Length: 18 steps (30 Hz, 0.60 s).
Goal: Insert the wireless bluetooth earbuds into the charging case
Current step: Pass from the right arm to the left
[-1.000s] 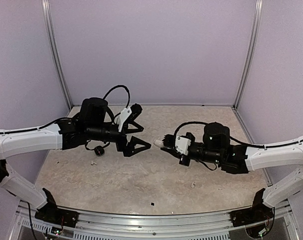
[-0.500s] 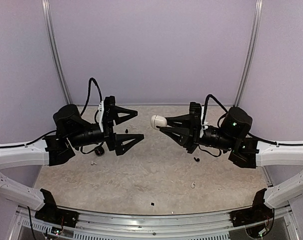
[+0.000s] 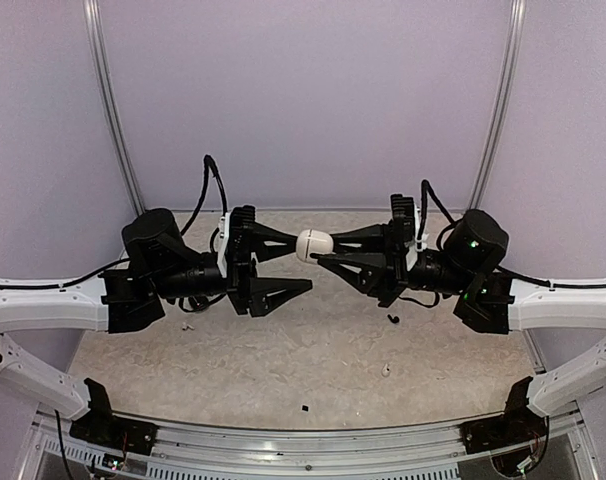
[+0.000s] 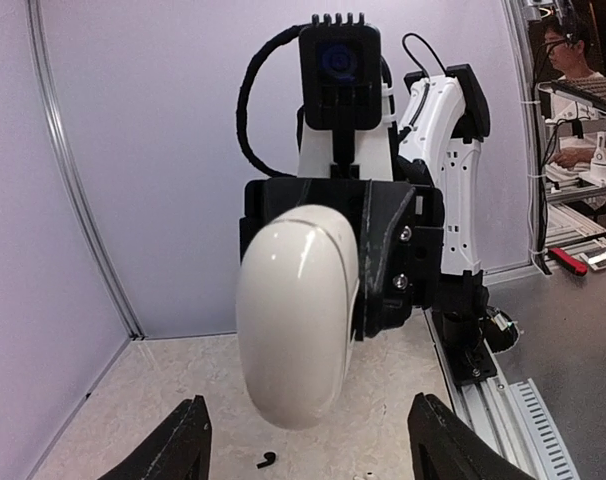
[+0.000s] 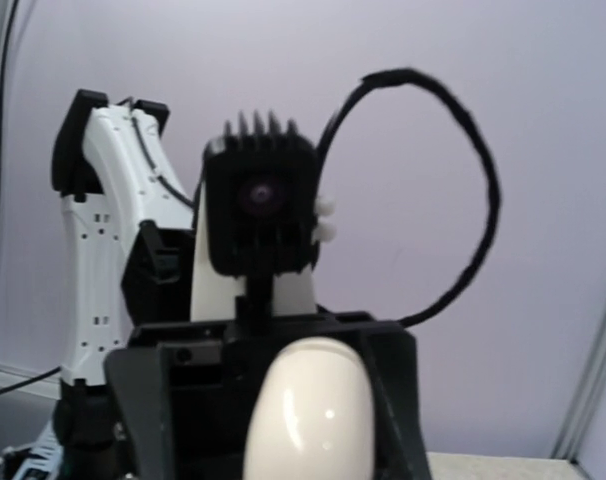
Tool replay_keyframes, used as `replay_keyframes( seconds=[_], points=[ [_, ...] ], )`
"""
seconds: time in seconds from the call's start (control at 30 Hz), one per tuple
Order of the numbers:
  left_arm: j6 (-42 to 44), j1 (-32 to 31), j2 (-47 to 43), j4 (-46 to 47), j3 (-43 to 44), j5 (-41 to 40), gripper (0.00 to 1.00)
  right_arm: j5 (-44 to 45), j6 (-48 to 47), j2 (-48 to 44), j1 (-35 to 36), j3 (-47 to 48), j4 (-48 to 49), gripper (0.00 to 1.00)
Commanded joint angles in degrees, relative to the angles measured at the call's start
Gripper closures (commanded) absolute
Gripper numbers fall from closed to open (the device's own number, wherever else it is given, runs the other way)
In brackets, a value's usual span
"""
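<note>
The white oval charging case [image 3: 314,244] hangs closed, high above the table, with my right gripper [image 3: 321,248] shut on its right end. My left gripper [image 3: 303,263] faces it, open, one finger behind the case and one in front. In the left wrist view the case [image 4: 298,315] fills the middle and my two fingertips [image 4: 193,420] stand wide of it on both sides without touching. In the right wrist view the case [image 5: 308,410] rises from the bottom edge. Loose earbuds lie on the table: a black one [image 3: 392,319], a white one [image 3: 386,370], and a black one [image 4: 268,459].
A small black bit [image 3: 305,408] lies near the front rail [image 3: 303,440]. Lilac walls with metal posts [image 3: 118,130] close the cell on three sides. The left wrist view shows a bench with clutter [image 4: 583,260] outside the cell, on its right.
Both arms have risen from the table and turned to face each other. My left gripper has moved right until its fingers flank the case, and its jaws have narrowed a little.
</note>
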Motion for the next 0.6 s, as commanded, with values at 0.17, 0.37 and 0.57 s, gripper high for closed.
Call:
replay_keyframes(
  seconds=[0.17, 0.37, 0.57],
  points=[
    [-0.56, -2.95, 1.60, 0.99, 3.92, 1.07, 0.46, -2.31, 3.28, 0.79, -0.40, 0.92, 3.82, 0.86],
    [-1.69, -3.07, 1.29, 0.83, 3.97, 0.50, 0.66, -2.09, 3.68, 0.20, -0.33, -0.02, 4.06, 0.86],
    [-2.81, -3.08, 0.87, 0.50, 4.26, 0.34, 0.71, -1.41, 3.15, -0.16, -0.39, -1.19, 3.88, 0.84]
  ],
)
